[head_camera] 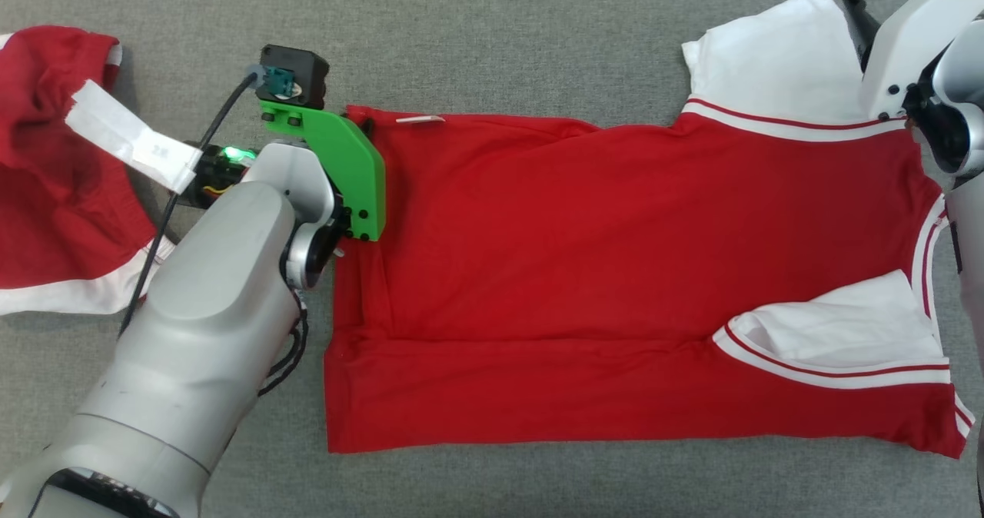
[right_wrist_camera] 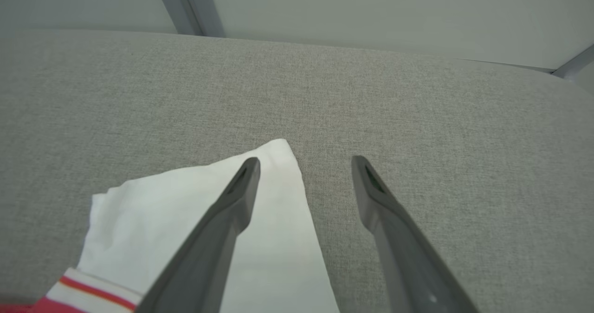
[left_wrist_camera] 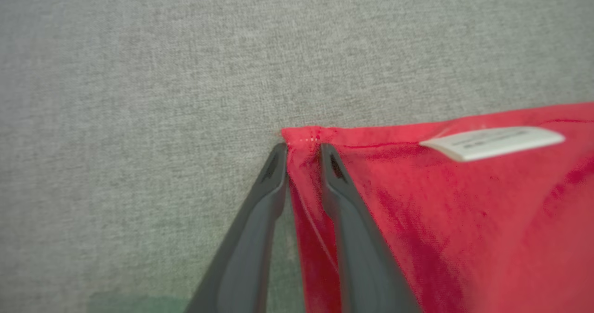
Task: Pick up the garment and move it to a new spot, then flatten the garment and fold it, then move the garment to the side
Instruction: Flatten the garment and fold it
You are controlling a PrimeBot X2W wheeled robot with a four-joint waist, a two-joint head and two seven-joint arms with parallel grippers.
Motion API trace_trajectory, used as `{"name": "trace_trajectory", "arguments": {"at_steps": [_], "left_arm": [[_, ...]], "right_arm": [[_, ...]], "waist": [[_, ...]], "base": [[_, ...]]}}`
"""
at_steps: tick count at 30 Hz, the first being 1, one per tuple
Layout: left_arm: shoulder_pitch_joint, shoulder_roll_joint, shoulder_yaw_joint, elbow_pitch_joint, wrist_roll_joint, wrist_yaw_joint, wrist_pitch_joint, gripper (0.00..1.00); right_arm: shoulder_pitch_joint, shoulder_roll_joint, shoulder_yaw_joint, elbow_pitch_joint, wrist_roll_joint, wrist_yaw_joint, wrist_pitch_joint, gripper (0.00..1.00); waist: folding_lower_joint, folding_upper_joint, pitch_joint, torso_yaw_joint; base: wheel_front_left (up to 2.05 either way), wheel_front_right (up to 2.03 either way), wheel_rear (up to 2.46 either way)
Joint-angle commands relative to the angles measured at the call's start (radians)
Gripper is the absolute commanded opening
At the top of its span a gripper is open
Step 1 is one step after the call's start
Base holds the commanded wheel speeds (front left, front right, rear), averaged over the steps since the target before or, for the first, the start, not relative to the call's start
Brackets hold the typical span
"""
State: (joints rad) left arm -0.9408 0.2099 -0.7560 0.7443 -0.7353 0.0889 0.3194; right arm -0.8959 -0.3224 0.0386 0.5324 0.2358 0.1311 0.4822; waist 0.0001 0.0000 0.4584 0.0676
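Note:
The garment (head_camera: 615,257) is a red shirt with white sleeves and red-striped white trim. It lies spread on the grey cloth surface, its lower part folded up. My left gripper (left_wrist_camera: 303,148) has its two dark fingers closed in on the shirt's far left corner (left_wrist_camera: 301,136), with red cloth bunched between them. A white tag (left_wrist_camera: 492,142) lies on the red cloth beside that corner. In the head view a green bracket (head_camera: 346,164) covers those fingers. My right gripper (right_wrist_camera: 306,162) stands open over the far white sleeve (right_wrist_camera: 185,220), one finger above the sleeve's tip and the other above bare cloth.
A second red garment (head_camera: 54,172) with white trim lies crumpled at the left edge. The grey surface (head_camera: 500,34) runs on beyond the shirt. Its rounded far edge and grey metal legs (right_wrist_camera: 190,6) appear in the right wrist view.

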Motion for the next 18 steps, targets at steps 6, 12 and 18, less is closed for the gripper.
{"name": "trace_trajectory", "arguments": {"at_steps": [6,12,18], "left_arm": [[0.019,-0.045,-0.027,0.069,0.007,-0.017,-0.028,0.0],[0.001,-0.069,-0.033,0.101,0.005,-0.033,-0.052,0.0],[-0.015,-0.078,-0.03,0.126,0.002,-0.039,-0.088,0.0]], "right_arm": [[-0.038,-0.016,-0.016,0.058,-0.005,-0.001,-0.025,1.0],[-0.057,-0.019,-0.035,0.126,-0.043,-0.001,-0.03,1.0],[-0.06,0.015,0.012,0.196,-0.018,0.003,0.041,0.0]], "waist": [[-0.0001,0.0,0.045,0.039],[-0.0001,0.0,0.07,0.061],[-0.0001,0.0,0.083,0.068]], "base": [[0.0,0.0,0.0],[0.0,0.0,0.0],[0.0,0.0,0.0]]}}
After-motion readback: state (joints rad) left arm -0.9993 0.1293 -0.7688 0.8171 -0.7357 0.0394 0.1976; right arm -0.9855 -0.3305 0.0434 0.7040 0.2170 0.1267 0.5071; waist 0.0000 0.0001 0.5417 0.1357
